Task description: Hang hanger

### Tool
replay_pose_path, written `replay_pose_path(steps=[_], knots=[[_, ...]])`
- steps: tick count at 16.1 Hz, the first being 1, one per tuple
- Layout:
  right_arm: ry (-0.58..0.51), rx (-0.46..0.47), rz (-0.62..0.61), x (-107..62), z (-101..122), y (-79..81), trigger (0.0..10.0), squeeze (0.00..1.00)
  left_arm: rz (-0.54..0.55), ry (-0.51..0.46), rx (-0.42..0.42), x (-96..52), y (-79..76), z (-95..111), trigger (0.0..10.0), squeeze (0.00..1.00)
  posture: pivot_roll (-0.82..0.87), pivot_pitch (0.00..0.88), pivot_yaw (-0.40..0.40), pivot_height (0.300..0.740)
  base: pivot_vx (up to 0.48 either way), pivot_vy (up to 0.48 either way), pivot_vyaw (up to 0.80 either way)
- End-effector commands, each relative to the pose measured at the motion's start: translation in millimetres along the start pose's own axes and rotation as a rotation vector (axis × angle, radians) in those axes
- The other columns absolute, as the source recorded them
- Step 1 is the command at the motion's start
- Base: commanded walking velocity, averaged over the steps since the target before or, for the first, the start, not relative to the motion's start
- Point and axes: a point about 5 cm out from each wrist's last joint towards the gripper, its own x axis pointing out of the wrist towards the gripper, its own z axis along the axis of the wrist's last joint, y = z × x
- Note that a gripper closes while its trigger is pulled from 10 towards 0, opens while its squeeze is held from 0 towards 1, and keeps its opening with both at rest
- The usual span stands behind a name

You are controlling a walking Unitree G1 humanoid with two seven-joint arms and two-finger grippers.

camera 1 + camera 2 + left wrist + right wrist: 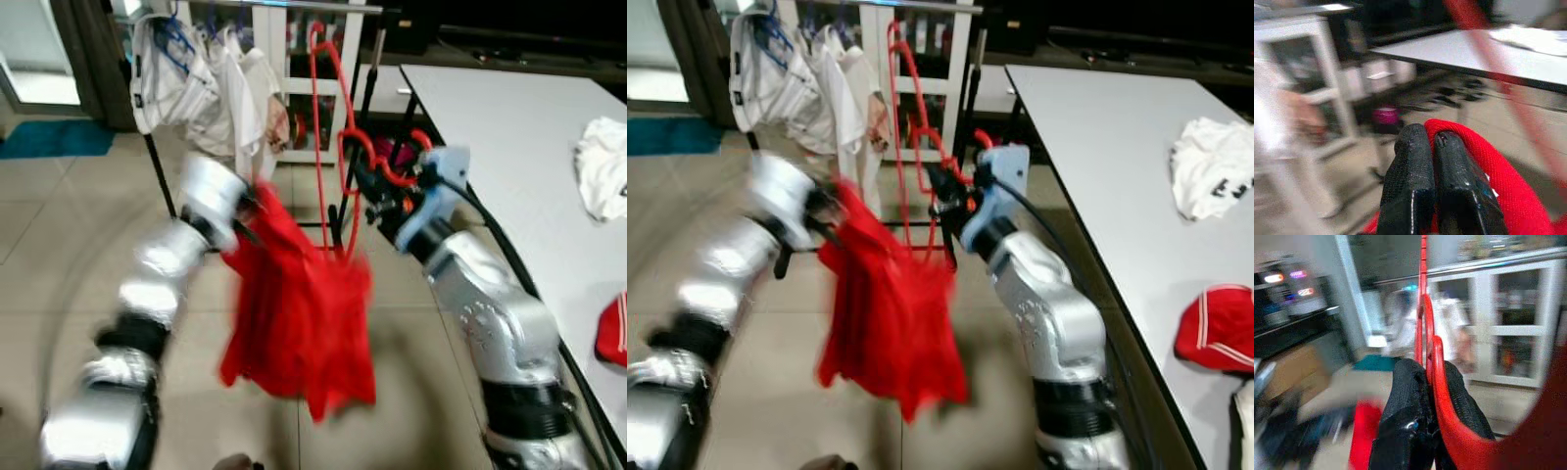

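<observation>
- White garments (211, 88) hang on a clothes rack (157, 162) at the far left, behind the left arm; tiled floor (59, 245) lies open to that side.
- The left gripper (1426, 147) has its jaws together, pinching the red garment (299, 313), which hangs blurred between the arms.
- The red hanger (328, 127) stands upright before a white cabinet (294, 88), a shoulder end near the rail above.
- The right gripper (1425, 382) has its jaws clamped on the hanger's neck, by the hook.
- The grey surface (519, 127) runs close along the right arm, carrying a white cloth (605, 166) and a red garment with white stripes.
</observation>
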Motion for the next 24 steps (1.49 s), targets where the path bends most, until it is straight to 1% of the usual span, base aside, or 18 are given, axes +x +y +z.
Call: replay_pose_path(steps=[1, 2, 4, 5, 6, 8, 9, 10, 11, 12, 13, 15, 17, 18, 19, 21, 22, 24], knots=[[-0.005, -0.002, -0.125, -0.7, -1, -15.7, 0.0, 0.0, -0.022, -0.068, 0.02, 1.5, -0.3, 20, 0.0, 0.0, -0.05, 0.0, -0.038, 0.74, 0.0, 0.0, 0.0], [0.02, -0.102, -0.23, -2.4, -6, -29.6, 0.0, 0.0, 0.014, -0.071, -0.008, -4.7, -0.2, 18, 0.0, 0.0, -0.05, 0.0, -0.039, 0.74, 0.0, 0.0, 0.0], [0.066, -0.149, -0.244, -7.9, -17, -35.5, 0.0, 0.0, 0.101, -0.066, -0.044, -17.3, 8.4, 13, 0.0, 0.0, -0.05, 0.0, -0.041, 0.74, 0.0, 0.0, 0.0], [0.141, -0.127, -0.247, -14.3, -30, -39.7, 10.0, 0.0, 0.196, -0.06, -0.084, -32.2, 16.1, 10, 0.0, 0.0, -0.04, 0.0, -0.045, 0.74, 0.0, 0.0, 0.0], [0.174, -0.191, -0.243, -24.5, -38, -42.5, 10.0, 0.0, 0.331, -0.057, -0.142, -48.3, 24.9, 8, 0.0, 0.0, -0.04, 0.0, -0.052, 0.74, 0.0, 0.0, 0.0], [0.236, -0.227, -0.272, -36.0, -50, -47.4, 10.0, 0.0, 0.403, -0.058, -0.239, -60.6, 25.2, 6, 0.0, 0.0, -0.03, 0.0, -0.061, 0.74, 0.0, 0.0, -0.4], [0.281, -0.271, -0.301, -45.0, -59, -51.5, 10.0, 0.0, 0.406, -0.053, -0.264, -67.3, 19.2, 6, 0.0, 0.0, -0.02, 0.0, -0.063, 0.74, 0.0, 0.0, -0.8], [0.287, -0.319, -0.305, -50.3, -61, -52.1, 10.0, 0.0, 0.408, -0.054, -0.265, -71.5, 12.8, 5, 3.7, 0.0, -0.03, 0.0, -0.069, 0.74, 0.0, 0.0, -0.8], [0.277, -0.351, -0.299, -52.5, -61, -51.0, 10.0, 0.0, 0.426, -0.039, -0.257, -74.4, 8.6, 3, 8.6, 0.0, -0.03, 0.0, -0.071, 0.74, 0.0, 0.0, -0.8], [0.271, -0.358, -0.286, -53.4, -60, -48.1, 10.0, 0.0, 0.451, -0.04, -0.248, -76.7, 7.0, 2, 10.0, 0.0, -0.04, 0.0, -0.07, 0.74, 0.0, 0.0, -0.8], [0.268, -0.36, -0.275, -54.2, -60, -46.1, 10.0, 0.0, 0.469, -0.041, -0.244, -78.4, 5.8, 2, 10.0, 0.0, -0.04, 0.0, -0.069, 0.74, 0.0, 0.0, -0.8], [0.189, -0.38, -0.279, -59.7, -43, -37.9, 10.0, 0.0, 0.57, -0.175, -0.196, -85.2, 5.3, 21, 10.0, 0.0, -0.06, 0.012, -0.07, 0.74, 0.0, 0.0, -0.8], [0.152, -0.369, -0.314, -65.9, -35, -37.6, 10.0, 0.0, 0.567, -0.208, -0.197, -84.1, 2.6, 29, 10.0, 0.0, -0.06, 0.02, -0.079, 0.74, 0.0, 0.0, -0.8], [0.126, -0.321, -0.334, -69.5, -30, -37.7, 10.0, 0.0, 0.559, -0.191, -0.183, -83.6, 0.3, 30, 10.0, 0.0, -0.07, 0.023, -0.08, 0.74, 0.0, 0.0, -0.8], [0.064, -0.226, -0.394, -72.4, -21, -42.3, 10.0, 0.0, 0.519, -0.102, -0.185, -82.5, -7.6, 27, 10.0, 0.0, -0.05, 0.025, -0.084, 0.74, 0.0, 0.0, -0.8], [0.046, -0.161, -0.444, -71.7, -19, -48.0, 10.0, 0.0, 0.477, -0.061, -0.146, -82.9, -14.7, 27, 10.0, 0.0, -0.05, 0.027, -0.085, 0.74, 0.0, 0.0, -0.8], [0.072, -0.158, -0.466, -71.3, -22, -50.8, 10.0, 0.0, 0.453, -0.056, -0.12, -83.5, -17.1, 27, 10.0, 0.0, -0.04, 0.029, -0.082, 0.74, 0.0, 0.0, -0.8], [0.074, -0.166, -0.449, -69.9, -23, -46.8, 10.0, 0.0, 0.425, -0.03, -0.146, -83.3, -20.6, 25, 10.0, 0.0, -0.04, 0.031, -0.073, 0.74, 0.0, 0.0, -0.8]])
